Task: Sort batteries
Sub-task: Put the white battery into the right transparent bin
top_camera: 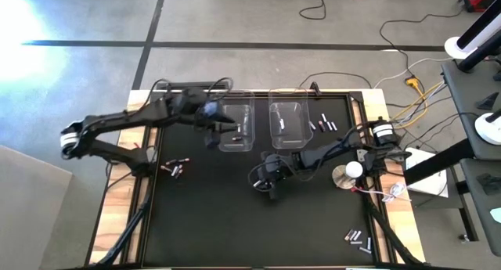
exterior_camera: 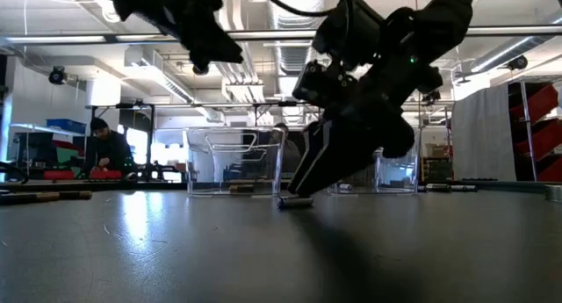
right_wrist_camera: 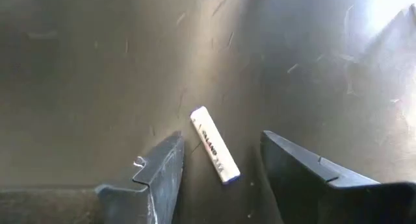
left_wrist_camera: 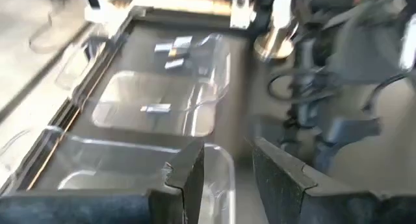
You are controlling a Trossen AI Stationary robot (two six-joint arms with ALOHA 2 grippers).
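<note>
A silvery-white battery [right_wrist_camera: 214, 145] lies flat on the black mat, seen in the low view as battery [exterior_camera: 295, 201]. My right gripper [right_wrist_camera: 221, 159] is open and slants down over it. One finger stands on each side of the battery, and neither touches it. In the high view the right gripper [top_camera: 268, 188] sits at mid-table and hides the battery. My left gripper [left_wrist_camera: 227, 175] is open with nothing between its fingers. It hangs high over the left clear bin [top_camera: 235, 125], as the left gripper [exterior_camera: 206, 48] shows in the low view.
A second clear bin [top_camera: 287, 121] stands to the right of the first and holds a battery [left_wrist_camera: 156, 108]. More batteries lie on the mat at the left [top_camera: 174, 168], the far right [top_camera: 323, 123] and the near right [top_camera: 358, 239]. A silver disc with wire [top_camera: 344, 174] sits by the right arm.
</note>
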